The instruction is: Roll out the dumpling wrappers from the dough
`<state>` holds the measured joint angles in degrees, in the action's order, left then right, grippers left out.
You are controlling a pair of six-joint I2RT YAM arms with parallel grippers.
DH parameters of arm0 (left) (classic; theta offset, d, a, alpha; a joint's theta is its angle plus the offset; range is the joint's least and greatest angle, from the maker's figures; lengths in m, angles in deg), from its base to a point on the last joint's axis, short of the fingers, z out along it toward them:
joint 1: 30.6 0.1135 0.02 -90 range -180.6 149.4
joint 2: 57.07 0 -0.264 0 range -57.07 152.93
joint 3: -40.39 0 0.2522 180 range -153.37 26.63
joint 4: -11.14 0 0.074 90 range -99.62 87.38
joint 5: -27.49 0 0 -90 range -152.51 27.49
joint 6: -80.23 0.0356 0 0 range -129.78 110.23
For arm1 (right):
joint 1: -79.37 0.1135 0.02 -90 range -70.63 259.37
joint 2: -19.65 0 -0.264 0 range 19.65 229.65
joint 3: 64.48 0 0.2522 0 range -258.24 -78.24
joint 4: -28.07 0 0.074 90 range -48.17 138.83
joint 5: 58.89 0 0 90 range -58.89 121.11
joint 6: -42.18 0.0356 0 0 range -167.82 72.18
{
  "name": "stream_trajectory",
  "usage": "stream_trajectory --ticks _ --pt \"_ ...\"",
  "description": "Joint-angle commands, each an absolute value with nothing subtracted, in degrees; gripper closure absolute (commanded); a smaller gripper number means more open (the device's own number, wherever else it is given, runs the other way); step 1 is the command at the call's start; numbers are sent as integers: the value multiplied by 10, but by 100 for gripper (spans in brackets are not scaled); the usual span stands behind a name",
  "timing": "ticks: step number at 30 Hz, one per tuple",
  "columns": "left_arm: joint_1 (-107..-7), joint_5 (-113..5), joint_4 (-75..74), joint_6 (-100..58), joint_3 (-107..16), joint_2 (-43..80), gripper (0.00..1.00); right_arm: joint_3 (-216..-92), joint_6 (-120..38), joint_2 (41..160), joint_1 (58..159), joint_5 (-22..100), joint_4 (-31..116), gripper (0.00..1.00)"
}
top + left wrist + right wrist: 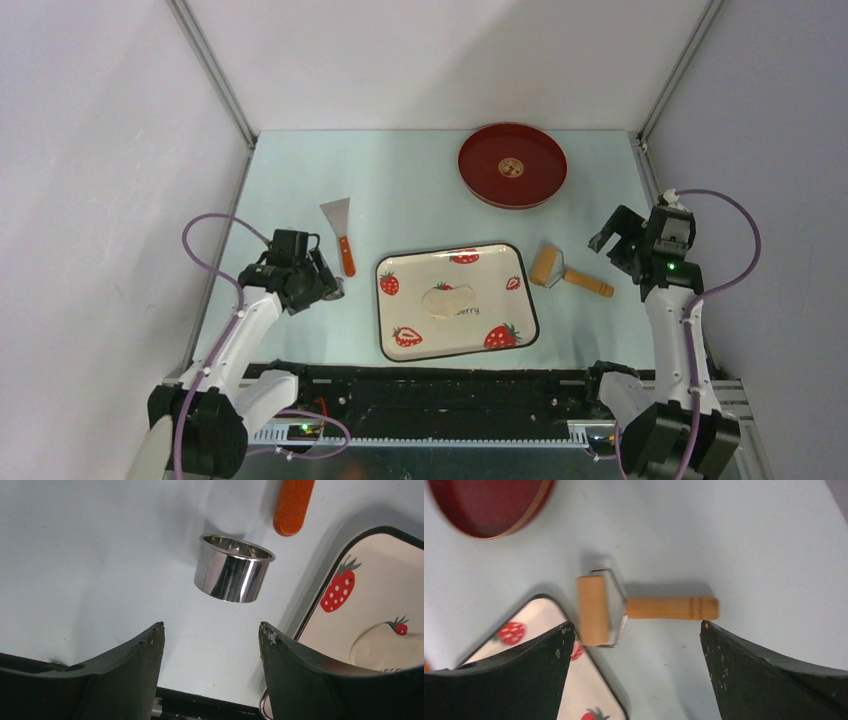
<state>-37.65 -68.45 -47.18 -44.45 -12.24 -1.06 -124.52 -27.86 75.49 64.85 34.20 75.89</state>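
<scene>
The dough is a flattened cream-white sheet lying in the middle of the strawberry-patterned plate; its edge also shows in the left wrist view. The dumpling wrappers are out of view. A small steel ring cutter stands on the table left of the plate, just ahead of my left gripper, which is open and empty. The tan wooden roller lies right of the plate. My right gripper is open above the table near the roller's handle, holding nothing.
A red round tray with a gold emblem sits at the back. A metal scraper with an orange handle lies left of the plate, its handle tip just beyond the cutter. White walls close in both sides.
</scene>
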Motion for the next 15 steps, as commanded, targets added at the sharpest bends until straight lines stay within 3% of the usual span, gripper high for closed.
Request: stream_trajectory --ticks 1,5,15 --pt "-358 -694 -452 -465 -131 11 30 -1295 -248 721 667 403 797 0" --pt "-343 -672 -424 -457 -128 27 41 -1301 -233 718 689 453 831 0" --pt "-299 -575 -373 -422 -140 28 39 -1300 -215 731 820 450 863 0"
